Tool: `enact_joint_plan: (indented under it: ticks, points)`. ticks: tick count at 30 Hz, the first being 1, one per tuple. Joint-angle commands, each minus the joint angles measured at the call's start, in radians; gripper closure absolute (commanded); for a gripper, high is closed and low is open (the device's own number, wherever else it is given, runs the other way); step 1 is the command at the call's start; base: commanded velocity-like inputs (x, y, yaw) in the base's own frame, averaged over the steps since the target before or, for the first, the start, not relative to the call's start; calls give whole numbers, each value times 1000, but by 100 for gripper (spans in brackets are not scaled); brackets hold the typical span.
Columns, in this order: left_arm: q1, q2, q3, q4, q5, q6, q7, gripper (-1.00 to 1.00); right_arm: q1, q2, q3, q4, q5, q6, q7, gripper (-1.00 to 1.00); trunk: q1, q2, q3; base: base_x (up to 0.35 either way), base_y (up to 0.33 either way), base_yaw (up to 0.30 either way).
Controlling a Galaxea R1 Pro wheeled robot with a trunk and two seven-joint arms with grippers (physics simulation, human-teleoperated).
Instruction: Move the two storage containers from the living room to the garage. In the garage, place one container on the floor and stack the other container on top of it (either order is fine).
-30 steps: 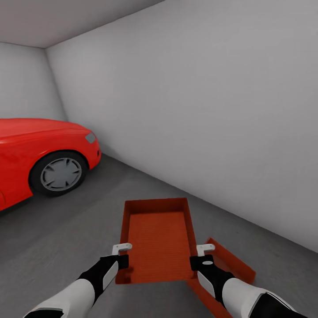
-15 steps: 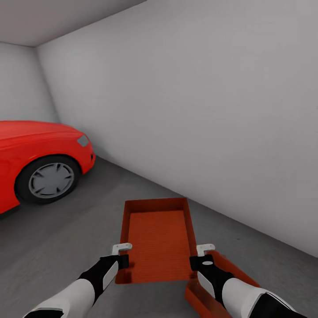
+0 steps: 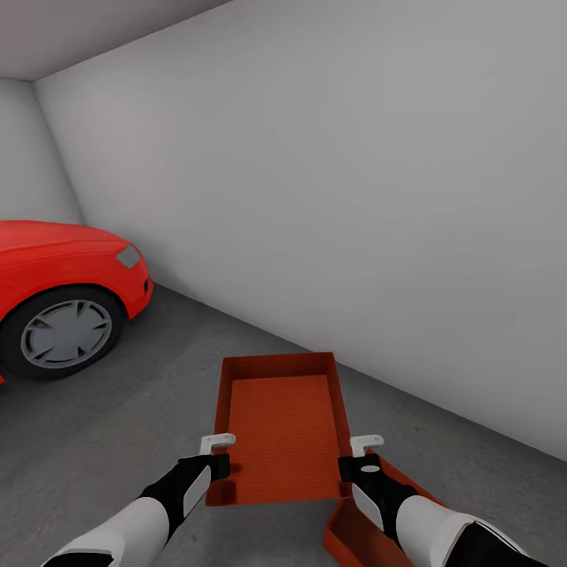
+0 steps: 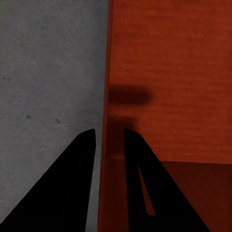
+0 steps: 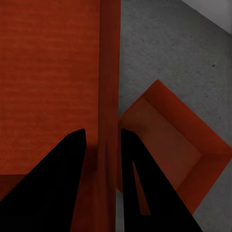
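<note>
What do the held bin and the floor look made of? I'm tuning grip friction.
Held bin: seemingly matte orange-red plastic, thin plain walls, finely ribbed base. Floor: rough, speckled grey, concrete-like, no shine. These are simulator renders, so both are guesses.

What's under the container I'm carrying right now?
Under the held container, off to its right side, the second container sits open on the grey floor. The held one and the right arm hide part of it.

Jaws clamp one container's wall [image 5: 109,72]; second container [image 5: 169,145] sits on floor [image 5: 159,43].
</note>
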Motion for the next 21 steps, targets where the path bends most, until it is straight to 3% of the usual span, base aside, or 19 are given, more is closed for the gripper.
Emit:
enact_joint_plan:
  ticks: [1,21]
  points:
    - [-1,1,-7,-7,20,5,15,100,0,-4,-21,18,-25,3,-14,100,1,-2,-2,4,0,-7]
    - [-1,0,-7,-7,21,5,18,100,0,-4,-23,18,-25,5,-14,100,1,-2,-2,0,0,-153]
